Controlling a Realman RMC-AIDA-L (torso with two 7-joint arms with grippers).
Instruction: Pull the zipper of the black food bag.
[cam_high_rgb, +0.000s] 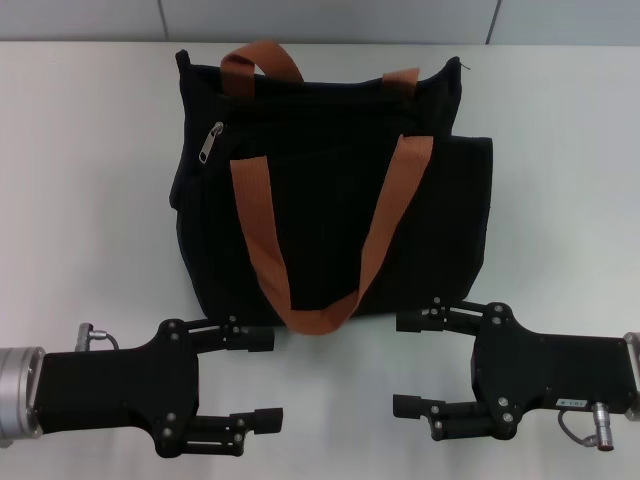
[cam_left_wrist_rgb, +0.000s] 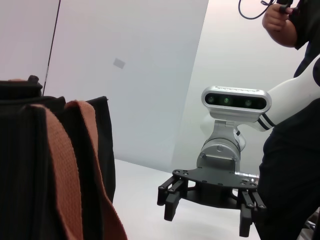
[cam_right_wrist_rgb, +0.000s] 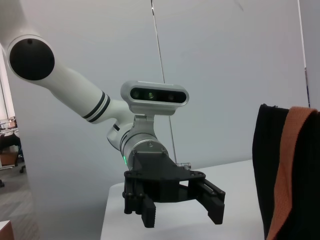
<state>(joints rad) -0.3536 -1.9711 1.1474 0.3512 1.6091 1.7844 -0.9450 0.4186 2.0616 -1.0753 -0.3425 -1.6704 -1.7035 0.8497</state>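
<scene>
Black food bag (cam_high_rgb: 330, 190) set mid-desk (cam_high_rgb: 80, 180), soft, likely collapsible. Silver zipper (cam_high_rgb: 212, 141) seen at upper left; small, to be pinched. Left pincer (cam_high_rgb: 262, 380) and right pincer (cam_high_rgb: 412, 365) held wide open, empty, near bag's front edge.

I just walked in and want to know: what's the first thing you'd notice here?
The black food bag with rust-orange straps sits in the middle of the white table, its silver zipper near its upper left corner. In front of it, nearer the robot, the left gripper and right gripper wait open, facing each other.
</scene>
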